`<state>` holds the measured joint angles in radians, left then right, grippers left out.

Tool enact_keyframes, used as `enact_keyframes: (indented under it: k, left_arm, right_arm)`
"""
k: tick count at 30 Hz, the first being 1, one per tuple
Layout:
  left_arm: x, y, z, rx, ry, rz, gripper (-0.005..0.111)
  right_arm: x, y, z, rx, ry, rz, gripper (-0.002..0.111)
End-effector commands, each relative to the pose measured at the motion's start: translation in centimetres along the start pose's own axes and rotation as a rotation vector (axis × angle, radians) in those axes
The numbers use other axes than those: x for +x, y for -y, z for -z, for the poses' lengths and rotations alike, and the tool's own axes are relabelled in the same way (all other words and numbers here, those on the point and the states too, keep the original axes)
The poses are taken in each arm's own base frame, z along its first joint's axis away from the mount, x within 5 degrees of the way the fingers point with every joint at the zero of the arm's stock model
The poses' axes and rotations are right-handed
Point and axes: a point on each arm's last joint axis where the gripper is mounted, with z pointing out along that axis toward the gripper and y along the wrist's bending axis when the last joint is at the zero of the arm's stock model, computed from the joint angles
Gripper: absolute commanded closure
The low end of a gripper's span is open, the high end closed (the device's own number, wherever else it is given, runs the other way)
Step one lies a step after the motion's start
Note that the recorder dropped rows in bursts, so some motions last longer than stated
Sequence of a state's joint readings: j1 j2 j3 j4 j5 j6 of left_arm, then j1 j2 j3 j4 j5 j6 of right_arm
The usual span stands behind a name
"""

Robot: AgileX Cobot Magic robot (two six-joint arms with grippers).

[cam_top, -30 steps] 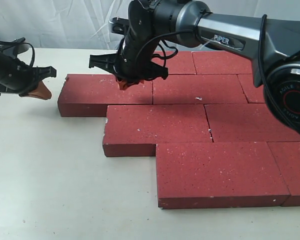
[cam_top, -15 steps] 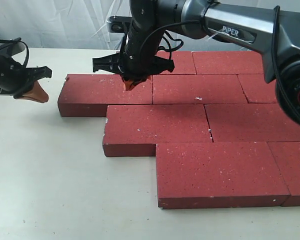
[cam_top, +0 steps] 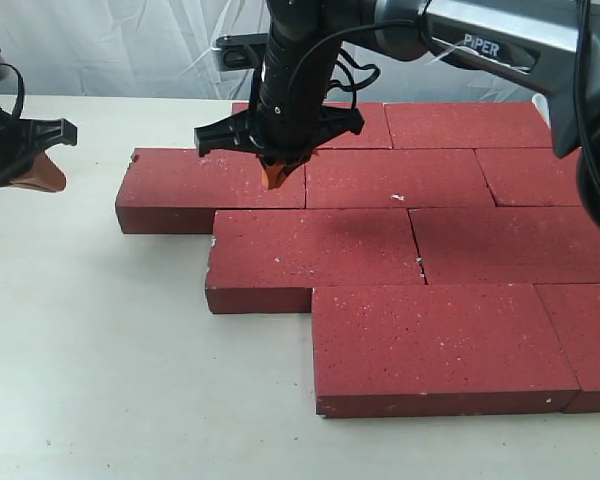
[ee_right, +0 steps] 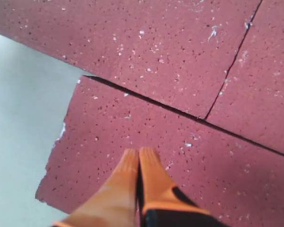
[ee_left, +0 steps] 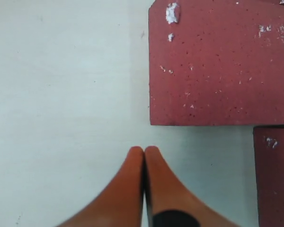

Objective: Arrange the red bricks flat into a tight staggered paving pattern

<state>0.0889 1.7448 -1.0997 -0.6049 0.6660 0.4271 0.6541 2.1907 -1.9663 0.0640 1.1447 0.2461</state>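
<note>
Several red bricks lie flat in staggered rows; the second-row left brick point(cam_top: 195, 180) point(ee_left: 217, 61) point(ee_right: 146, 42) ends the pattern on the left, and the third-row left brick point(cam_top: 310, 250) point(ee_right: 104, 142) point(ee_left: 274, 175) lies in front of it. My right gripper point(cam_top: 273, 180) point(ee_right: 139, 151) is shut and empty, its orange tips hanging well above these two bricks near their shared seam. At the far left my left gripper point(cam_top: 42, 176) point(ee_left: 144, 149) is also shut and empty. It hangs over the bare table, apart from the second-row brick's end.
The white table point(cam_top: 100, 350) runs left and in front of the bricks. More bricks fill the back row point(cam_top: 450, 125) and the front row point(cam_top: 440, 345), the front one reaching the right edge of view. A pale curtain point(cam_top: 110, 45) hangs behind.
The right gripper has shifted a little right and toward the front above the bricks. The left gripper has drawn back to the left, away from the bricks. No brick moved.
</note>
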Motion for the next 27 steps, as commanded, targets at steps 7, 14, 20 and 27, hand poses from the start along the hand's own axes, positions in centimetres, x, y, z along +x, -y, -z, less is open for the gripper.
enact_keyframes:
  k: [7,14,20,27]
  left_arm:
    - [1.7,5.7,1.5,-0.056,0.014,-0.198,0.107]
    - [3.1,9.1,1.2,-0.085,-0.015,-0.322,0.107]
    - [3.5,10.1,1.0,-0.050,-0.015,-0.317,0.107]
    - [3.5,10.4,1.0,-0.025,-0.008,-0.282,0.107]
  right_arm:
    - [1.2,0.4,2.3,0.010,0.003,0.012,0.109]
    - [3.6,1.3,3.5,0.018,0.029,0.010,0.109]
    - [6.1,4.6,4.9,0.048,0.047,-0.052,0.109]
    - [9.6,10.6,7.6,0.087,0.099,-0.200,0.109]
